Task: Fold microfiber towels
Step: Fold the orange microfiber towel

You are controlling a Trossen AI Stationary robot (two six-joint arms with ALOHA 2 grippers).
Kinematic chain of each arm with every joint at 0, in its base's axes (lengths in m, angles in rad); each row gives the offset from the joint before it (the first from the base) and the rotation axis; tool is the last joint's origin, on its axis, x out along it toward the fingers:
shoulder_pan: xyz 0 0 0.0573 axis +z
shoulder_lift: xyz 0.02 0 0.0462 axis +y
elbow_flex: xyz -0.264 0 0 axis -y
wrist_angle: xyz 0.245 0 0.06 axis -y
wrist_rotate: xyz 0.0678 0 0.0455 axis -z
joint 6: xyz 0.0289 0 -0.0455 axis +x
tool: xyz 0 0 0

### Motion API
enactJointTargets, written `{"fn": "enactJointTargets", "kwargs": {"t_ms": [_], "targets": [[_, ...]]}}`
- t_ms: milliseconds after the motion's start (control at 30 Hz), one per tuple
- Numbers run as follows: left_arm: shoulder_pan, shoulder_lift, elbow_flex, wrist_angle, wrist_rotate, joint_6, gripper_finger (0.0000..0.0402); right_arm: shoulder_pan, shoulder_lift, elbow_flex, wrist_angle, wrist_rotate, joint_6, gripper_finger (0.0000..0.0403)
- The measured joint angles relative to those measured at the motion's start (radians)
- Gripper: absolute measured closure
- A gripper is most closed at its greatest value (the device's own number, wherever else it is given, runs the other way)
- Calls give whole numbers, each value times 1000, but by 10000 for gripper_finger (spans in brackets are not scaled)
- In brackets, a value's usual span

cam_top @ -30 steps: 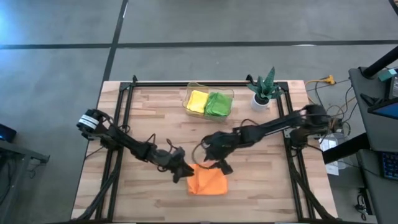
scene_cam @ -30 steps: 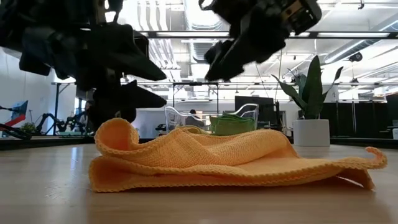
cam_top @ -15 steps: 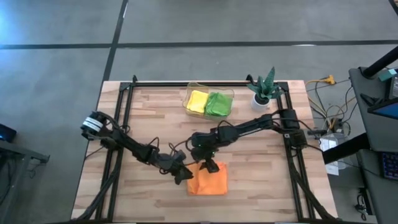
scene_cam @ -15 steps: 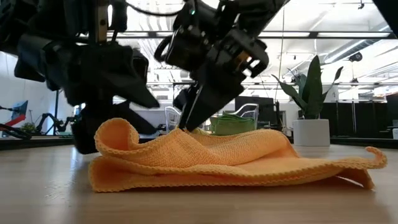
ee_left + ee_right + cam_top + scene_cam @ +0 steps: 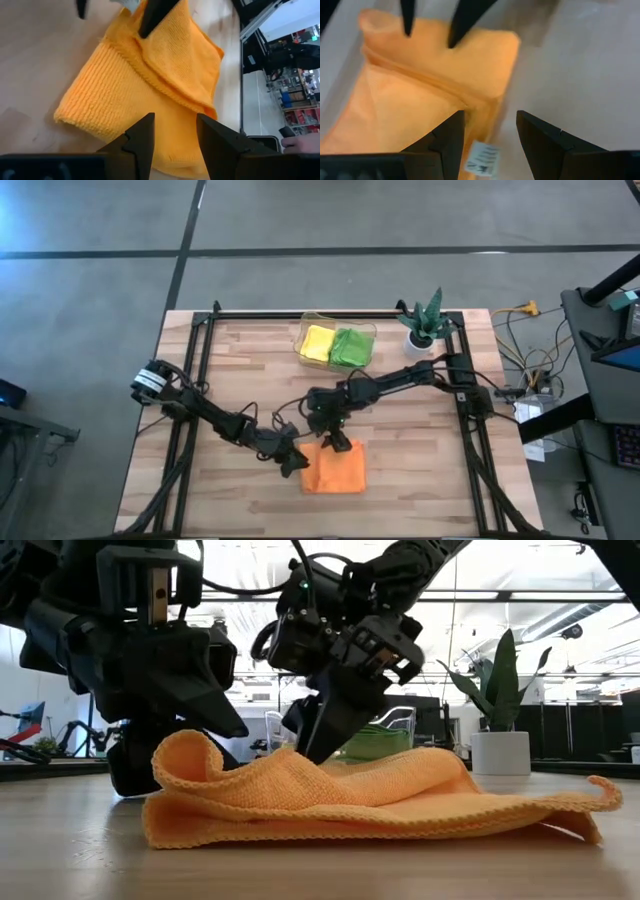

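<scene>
— Orange towel (image 5: 335,470) from above: it lies half-folded on the near middle of the counter (image 5: 240,360). What's new?

— The right end effector (image 5: 338,444) has swung in from the right and dropped onto the towel's far edge. The left end effector (image 5: 295,462) sits at its left edge. I'd judge the next fold is being set up.

— And level with the counter?

— The towel (image 5: 380,800) runs left to right, which is its slightly longer axis. A loose curl stands up at its left end and the upper layer is rumpled.

— Left wrist?

— Fingers moderately parted, nothing between them, and the cloth (image 5: 165,75) just ahead.

— Right wrist?

— Also parted and gripping nothing, with the towel's edge (image 5: 420,95) and a white tag (image 5: 481,157) showing in the gap.
</scene>
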Motion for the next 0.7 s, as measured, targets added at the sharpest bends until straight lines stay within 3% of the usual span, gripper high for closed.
{"fn": "enactJointTargets", "kwargs": {"t_ms": [333,700], "targets": [[1,0,-3,-1,0,8,272,-2,0,-14,1,-41,-16,241],[1,0,-6,-4,-1,10,272,-2,0,-14,1,-64,-34,362]]}}
